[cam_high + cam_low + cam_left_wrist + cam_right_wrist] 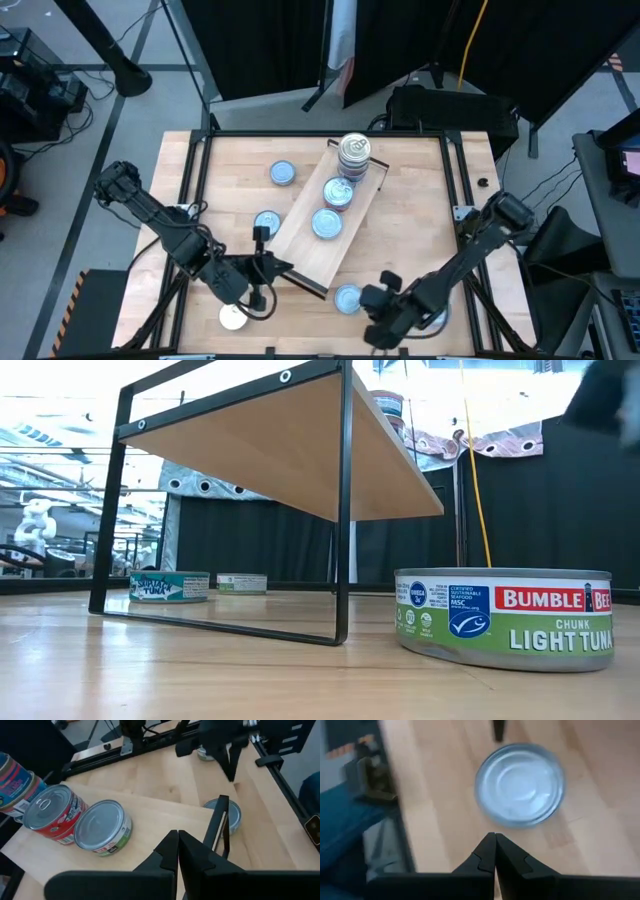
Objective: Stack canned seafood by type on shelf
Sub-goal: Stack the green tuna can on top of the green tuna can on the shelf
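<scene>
High view: shelf (300, 240) long axis diagonal across table, both end effectors closed, empty.

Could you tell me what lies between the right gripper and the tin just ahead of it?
Only bare tabletop separates the shut right gripper from the tin, per the right wrist view.

In my low view the shelf (300, 450) hides its tins, and the near tin (503, 618) is just short of the right edge. The right wrist view blurs 1 tin (520, 785); I can't read its label.
</scene>
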